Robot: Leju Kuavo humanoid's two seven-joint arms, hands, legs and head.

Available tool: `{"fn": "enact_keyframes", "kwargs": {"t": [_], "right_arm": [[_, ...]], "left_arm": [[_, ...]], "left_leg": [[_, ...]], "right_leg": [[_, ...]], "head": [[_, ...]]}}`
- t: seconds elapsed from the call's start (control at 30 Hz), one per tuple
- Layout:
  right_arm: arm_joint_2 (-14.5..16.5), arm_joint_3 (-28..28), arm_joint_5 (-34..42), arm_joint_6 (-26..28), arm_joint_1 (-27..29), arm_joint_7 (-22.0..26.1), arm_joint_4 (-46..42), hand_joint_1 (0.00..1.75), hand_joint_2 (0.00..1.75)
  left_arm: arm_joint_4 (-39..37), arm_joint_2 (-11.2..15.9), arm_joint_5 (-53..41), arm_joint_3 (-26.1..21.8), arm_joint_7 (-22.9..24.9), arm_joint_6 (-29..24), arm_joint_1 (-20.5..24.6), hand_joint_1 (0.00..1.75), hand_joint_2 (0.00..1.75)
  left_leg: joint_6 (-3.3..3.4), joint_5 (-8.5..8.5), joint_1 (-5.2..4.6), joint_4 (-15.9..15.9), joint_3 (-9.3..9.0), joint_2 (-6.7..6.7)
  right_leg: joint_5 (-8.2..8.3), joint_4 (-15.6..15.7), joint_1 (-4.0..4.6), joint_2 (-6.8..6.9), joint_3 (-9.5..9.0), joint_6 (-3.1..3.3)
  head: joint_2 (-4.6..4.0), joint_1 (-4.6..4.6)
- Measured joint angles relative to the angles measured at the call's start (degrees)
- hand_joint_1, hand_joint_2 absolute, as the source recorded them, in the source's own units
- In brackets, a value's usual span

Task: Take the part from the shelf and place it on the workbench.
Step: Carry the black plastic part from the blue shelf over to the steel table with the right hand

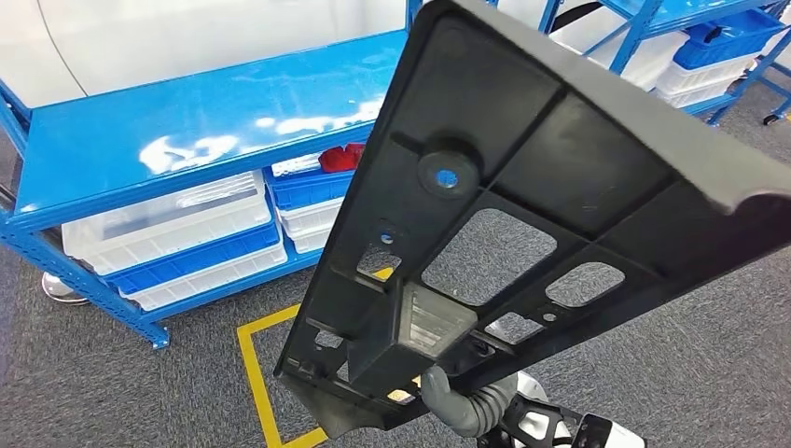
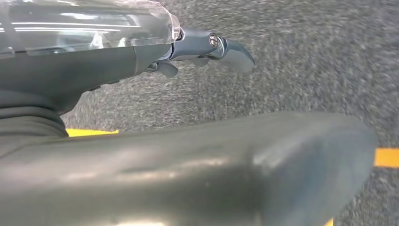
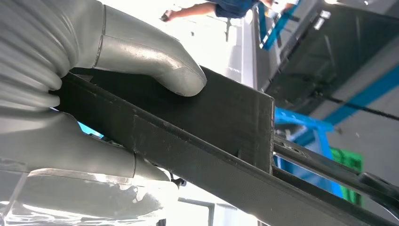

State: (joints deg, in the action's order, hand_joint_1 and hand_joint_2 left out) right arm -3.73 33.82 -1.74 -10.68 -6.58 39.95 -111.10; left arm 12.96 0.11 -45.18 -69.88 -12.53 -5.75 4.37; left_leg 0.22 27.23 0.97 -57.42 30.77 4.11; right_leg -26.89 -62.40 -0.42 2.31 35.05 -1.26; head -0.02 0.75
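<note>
Black moulded part (image 1: 522,187): large flat plastic panel, ribbed, with several cut-outs and a round boss; held tilted in the air in front of the head camera, off the blue shelf (image 1: 187,131) behind it, not yet on any surface. Right hand (image 3: 94,108) clamped on the lower edge, thumb (image 3: 155,61) on one face, fingers (image 3: 80,150) on the other, edge rib between them. Left hand (image 2: 202,49) low over grey carpet (image 2: 306,61), fingers loosely extended, nothing in it. Judged stiff and fairly light for its size, but long: a one-edge hold leaves much overhang, so likely to swing or twist. Matte surface, probably not slippery. Best purchase at the thick rim or a rib near a cut-out. White and blue bins (image 1: 177,233) on the lower shelf level; yellow floor tape (image 1: 256,373) below.
</note>
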Motion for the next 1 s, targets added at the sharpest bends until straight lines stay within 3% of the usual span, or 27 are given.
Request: {"fn": "enact_keyframes", "kwargs": {"t": [0.07, 0.13, 0.2, 0.23, 0.3, 0.33, 0.37, 0.4, 0.43, 0.5, 0.53, 0.6, 0.67, 0.73, 0.8, 0.87, 0.9, 0.93, 1.0], "right_arm": [[-0.01, 0.02, 0.54, 0.1, -0.17, 0.0, -0.44, 1.75, 1.75], [-0.01, 0.04, 0.9, 0.01, -0.25, 0.0, -0.75, 1.75, 1.75], [0.03, 0.04, 0.79, 0.15, -0.31, 0.02, -0.97, 1.75, 1.75], [0.15, 0.04, 0.49, 0.39, -0.35, 0.03, -1.07, 1.75, 1.75], [0.39, 0.04, -0.35, 1.05, -0.28, 0.04, -1.14, 1.75, 1.75], [0.49, 0.04, -0.73, 1.29, -0.11, 0.03, -1.14, 1.75, 1.75], [0.5, 0.04, -1.02, 1.43, 0.1, 0.02, -1.14, 1.75, 1.75], [0.5, 0.04, -1.22, 1.38, 0.29, 0.01, -1.14, 1.75, 1.75], [0.5, 0.04, -1.39, 1.23, 0.46, 0.0, -1.16, 1.75, 1.75], [0.59, 0.04, -1.66, 0.7, 0.64, 0.0, -1.33, 1.75, 1.75], [0.68, 0.03, -1.75, 0.42, 0.66, 0.0, -1.47, 1.75, 1.75], [0.86, -0.02, -1.84, -0.22, 0.65, 0.0, -1.79, 1.75, 1.75], [0.96, -0.2, -1.78, -1.06, 0.61, 0.0, -2.07, 1.75, 1.75], [1.07, -0.49, -1.58, -1.9, 0.18, 0.0, -2.33, 1.75, 1.75], [1.37, -0.8, -1.44, -2.4, -0.48, 0.0, -2.43, 1.75, 1.75], [1.66, -1.07, -1.44, -2.57, -0.85, 0.0, -2.41, 1.75, 1.75], [1.72, -1.15, -1.45, -2.62, -1.03, 0.0, -2.4, 1.75, 1.75], [1.76, -1.18, -1.48, -2.65, -1.26, 0.0, -2.39, 1.75, 1.75], [1.88, -1.19, -1.61, -2.66, -2.01, 0.0, -2.31, 1.75, 1.75]], "left_arm": [[0.0, 0.0, -0.05, 0.0, -0.29, -0.19, 0.01, 0.0, 0.0], [0.0, -0.01, -0.11, 0.0, -0.62, -0.42, 0.06, 0.0, 0.0], [0.0, -0.01, -0.45, 0.01, -0.8, -0.53, 0.15, 0.0, 0.0], [0.0, 0.01, -0.72, 0.01, -0.79, -0.46, 0.14, 0.0, 0.0], [0.0, 0.08, -1.15, 0.02, -0.59, -0.18, -0.06, 0.0, 0.0], [0.0, 0.11, -1.27, 0.02, -0.41, -0.05, -0.2, 0.0, 0.0], [0.0, 0.13, -1.33, 0.02, -0.27, 0.08, -0.31, 0.0, 0.0], [0.0, 0.13, -1.37, 0.02, -0.17, 0.25, -0.38, 0.0, 0.0], [0.0, 0.13, -1.35, 0.02, -0.16, 0.52, -0.39, 0.0, 0.0], [0.0, 0.13, -1.26, 0.03, -0.42, 0.98, -0.36, 0.0, 0.0], [0.0, 0.1, -1.19, 0.03, -0.56, 1.11, -0.35, 0.0, 0.0], [0.0, 0.01, -1.07, 0.03, -0.67, 1.15, -0.34, 0.0, 0.0], [0.0, -0.2, -0.9, 0.02, -0.68, 1.32, -0.15, 0.0, 0.0], [0.01, -0.46, -0.65, -0.01, -0.93, 1.87, 0.12, 0.0, 0.0], [0.02, -0.67, -0.58, -0.04, -1.22, 2.36, 0.06, 0.0, 0.0], [0.02, -0.79, -0.72, -0.04, -1.29, 2.44, -0.11, 0.0, 0.0], [0.02, -0.84, -0.76, -0.05, -1.31, 2.38, -0.1, 0.0, 0.0], [0.02, -0.89, -0.76, -0.05, -1.31, 2.27, -0.03, 0.0, 0.0], [0.02, -0.99, -0.6, -0.11, -1.3, 2.12, 0.14, 0.0, 0.0]], "left_leg": [[-0.55, 0.21, -0.28, -0.07, -0.17, 0.86], [-1.18, 0.31, -0.34, 0.07, -0.42, 1.79], [-1.81, 1.36, -0.14, -0.93, -0.29, 0.69], [-2.05, 2.79, -0.05, -2.98, 0.5, -0.58], [-2.28, 6.63, 0.03, -10.29, 3.77, -2.96], [-2.33, 7.97, 0.04, -13.92, 5.53, -3.37], [-2.34, 8.28, 0.04, -16.05, 6.66, -3.52], [-2.29, 7.38, 0.04, -15.95, 6.77, -3.59], [-2.19, 5.49, 0.06, -13.59, 5.83, -3.76], [-1.84, 1.38, 0.22, -5.67, 2.46, -6.04], [-1.67, 0.3, 0.3, -2.65, 1.2, -7.34], [-1.31, 0.17, 0.24, -0.58, 0.47, -8.65], [-0.74, -0.12, 0.28, -0.26, 0.41, -7.41], [0.04, -0.5, 0.48, 0.17, 0.3, -5.99], [0.49, -0.59, 0.39, 0.31, 0.32, -4.47], [0.58, -0.54, 0.26, 0.29, 0.38, -2.85], [0.56, -0.5, 0.25, 0.27, 0.38, -2.08], [0.49, -0.46, 0.24, 0.27, 0.34, -1.4], [0.22, -0.29, 0.18, 0.26, 0.09, -0.27]], "right_leg": [[0.8, 3.93, 0.52, 1.32, -1.82, 0.8], [0.83, 4.17, 0.71, 0.33, -1.64, 1.53], [1.14, 4.59, 0.44, -0.73, -1.76, 2.26], [1.32, 4.81, 0.24, -1.27, -1.85, 2.63], [1.49, 4.89, 0.19, -2.43, -1.81, 3.08], [1.52, 4.88, 0.25, -3.12, -1.78, 3.16], [1.54, 4.85, 0.3, -3.85, -1.78, 3.19], [1.55, 4.81, 0.32, -4.6, -1.83, 3.19], [1.53, 4.73, 0.32, -5.37, -1.9, 3.15], [1.42, 4.37, 0.33, -6.81, -1.84, 2.84], [1.43, 4.15, 0.31, -7.52, -1.62, 2.54], [1.67, 3.92, 0.15, -8.81, -0.98, 1.74], [1.89, 3.91, -0.01, -9.57, -0.58, 0.94], [0.41, 1.6, 0.17, -7.37, 0.63, 0.39], [-3.01, -5.0, 0.13, -4.11, 3.85, 0.05], [-5.18, -11.42, -0.17, -2.96, 6.99, -0.26], [-4.81, -11.99, -0.29, -2.71, 7.22, -0.35], [-3.47, -10.25, -0.37, -2.4, 6.26, -0.34], [-0.11, -2.13, -0.21, -0.4, 1.89, 0.07]], "head": [[0.0, 0.01], [0.0, 0.01], [0.0, 0.01], [0.0, 0.01], [0.0, 0.01], [0.0, 0.01], [0.0, 0.01], [0.0, 0.01], [0.0, 0.01], [0.0, 0.01], [0.0, 0.02], [0.0, 0.02], [0.0, 0.01], [0.0, 0.0], [0.0, -0.01], [0.0, -0.01], [0.0, -0.01], [0.0, -0.01], [0.0, -0.01]]}}
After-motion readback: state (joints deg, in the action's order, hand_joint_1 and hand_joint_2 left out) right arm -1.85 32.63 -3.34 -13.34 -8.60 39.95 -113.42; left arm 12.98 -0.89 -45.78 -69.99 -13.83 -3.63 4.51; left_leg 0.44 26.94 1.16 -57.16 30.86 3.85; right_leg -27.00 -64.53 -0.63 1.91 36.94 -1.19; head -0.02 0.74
